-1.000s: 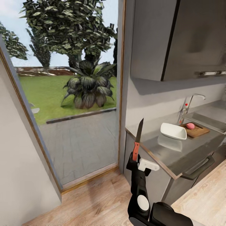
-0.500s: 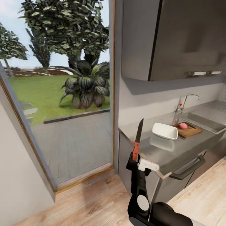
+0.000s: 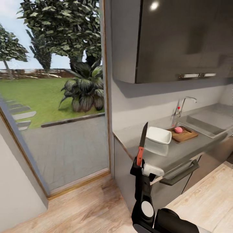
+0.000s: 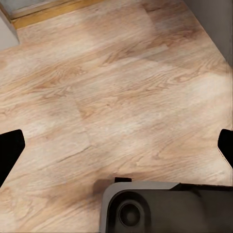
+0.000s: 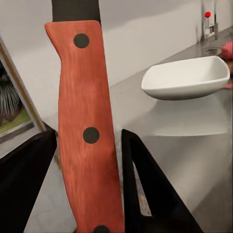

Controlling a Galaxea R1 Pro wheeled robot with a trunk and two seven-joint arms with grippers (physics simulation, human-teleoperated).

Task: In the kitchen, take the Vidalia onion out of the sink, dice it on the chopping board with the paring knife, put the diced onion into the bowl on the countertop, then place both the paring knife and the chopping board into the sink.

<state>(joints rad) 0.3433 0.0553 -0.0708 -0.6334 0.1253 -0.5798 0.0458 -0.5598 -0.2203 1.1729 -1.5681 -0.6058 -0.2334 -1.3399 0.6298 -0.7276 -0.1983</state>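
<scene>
Red-handled knife (image 3: 141, 146), rigid and light, stands upright, clamped at the handle by the right gripper (image 3: 139, 165); left gripper spread, empty.

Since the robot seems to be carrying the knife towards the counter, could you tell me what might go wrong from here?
1. The paring knife stands upright in the right gripper, held only at the handle's lower part; it could tilt or slip as the robot moves.
2. The bowl lies between the knife and the chopping board, so reaching across might knock it.
3. The Vidalia onion is round and loose on the board; a poorly aligned cut could roll it towards the sink.
</scene>
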